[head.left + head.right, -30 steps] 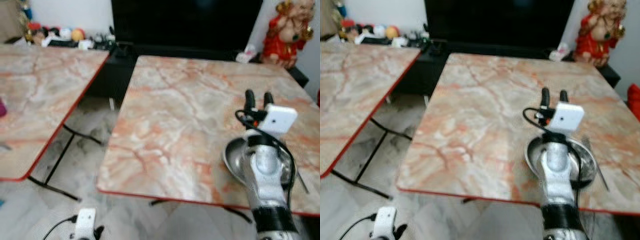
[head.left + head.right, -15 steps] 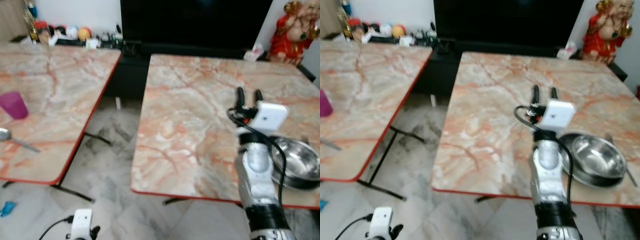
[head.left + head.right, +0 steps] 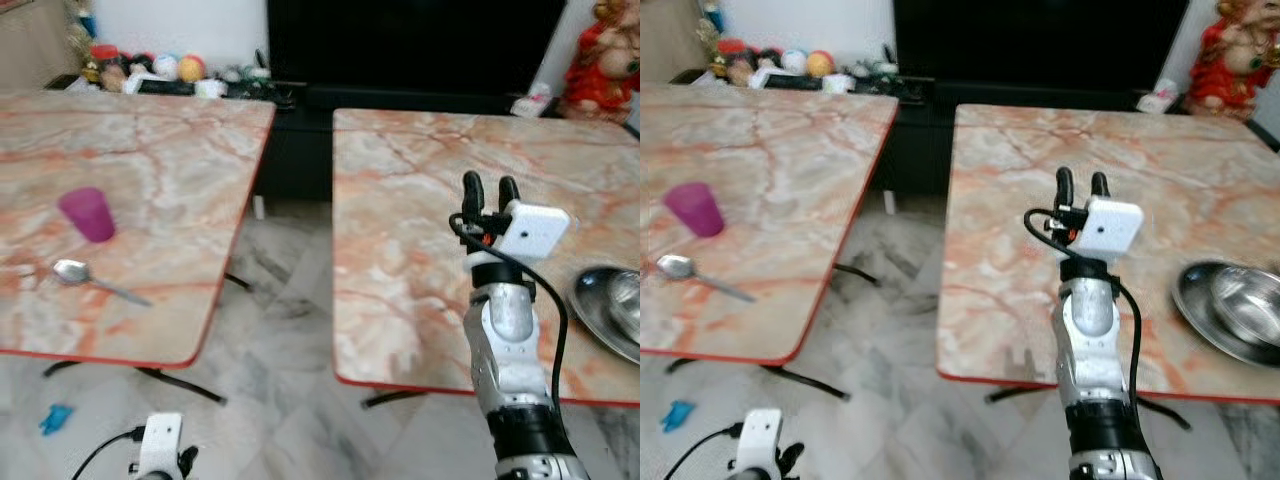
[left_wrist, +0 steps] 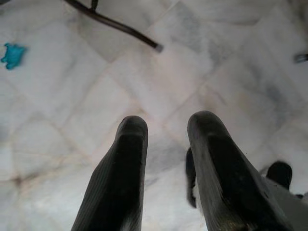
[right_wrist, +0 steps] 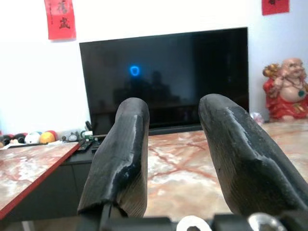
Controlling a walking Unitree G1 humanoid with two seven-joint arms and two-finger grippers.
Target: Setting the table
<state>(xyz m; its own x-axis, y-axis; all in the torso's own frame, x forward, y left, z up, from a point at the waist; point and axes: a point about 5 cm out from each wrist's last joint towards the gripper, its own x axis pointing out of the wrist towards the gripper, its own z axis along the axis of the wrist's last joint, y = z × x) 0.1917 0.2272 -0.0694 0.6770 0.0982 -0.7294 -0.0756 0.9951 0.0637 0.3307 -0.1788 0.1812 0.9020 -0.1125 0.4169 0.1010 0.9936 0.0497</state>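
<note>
Left eye view puts cup (image 3: pixel 88 213) and spoon (image 3: pixel 95 281) on your left bench (image 3: pixel 180 180); right end effector (image 3: pixel 487 190) is open and empty, so approach squarely.

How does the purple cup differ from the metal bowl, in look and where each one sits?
The purple cup is small, opaque and tall for its width; the metal bowl is wide, shallow and shiny. The cup stands on the left table beside a spoon; the bowl sits on the right table. Both are upright and look empty.
</note>
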